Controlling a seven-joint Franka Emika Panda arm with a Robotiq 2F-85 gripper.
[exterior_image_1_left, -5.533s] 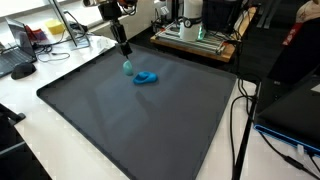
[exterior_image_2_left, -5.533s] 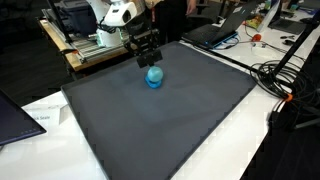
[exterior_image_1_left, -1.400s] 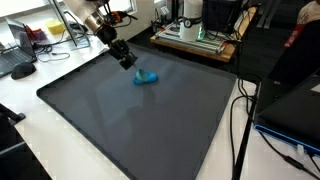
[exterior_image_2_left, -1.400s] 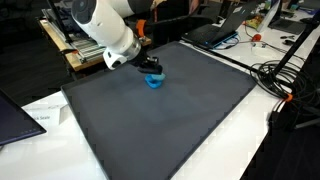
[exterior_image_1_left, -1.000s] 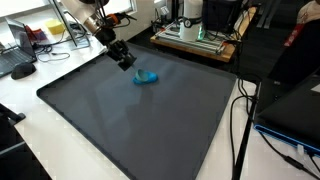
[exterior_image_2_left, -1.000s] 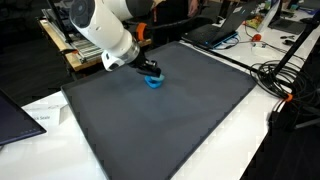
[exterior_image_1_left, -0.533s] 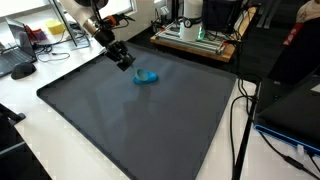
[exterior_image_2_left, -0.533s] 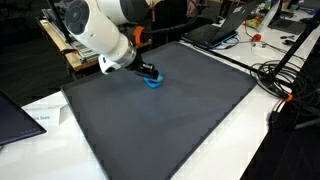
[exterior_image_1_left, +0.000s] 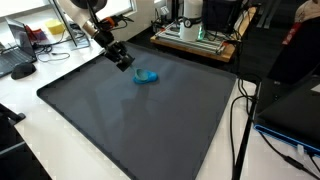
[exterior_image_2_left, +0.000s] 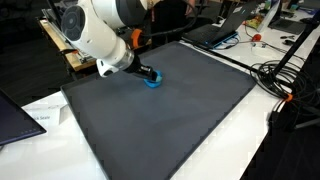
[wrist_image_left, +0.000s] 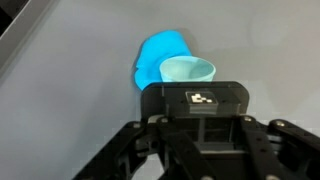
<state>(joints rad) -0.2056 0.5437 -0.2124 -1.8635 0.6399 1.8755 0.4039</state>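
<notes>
The claw (wrist_image_left: 192, 86) is clamping a pale teal cup (wrist_image_left: 187, 70) and tilting low over the dark grey mat (exterior_image_1_left: 150, 125), near the mat's far edge. Just beyond the cup a blue object (wrist_image_left: 160, 50) is lying on the mat, and the mat's near side is offering broad open room. The wrist view and exterior view 1 are showing the cup; in exterior view 2 the claw is hiding it beside the blue object (exterior_image_1_left: 146, 77). A small white label (wrist_image_left: 205, 98) on the claw is reading too blurred to make out. A white bench (exterior_image_1_left: 25, 105) is bordering the mat
</notes>
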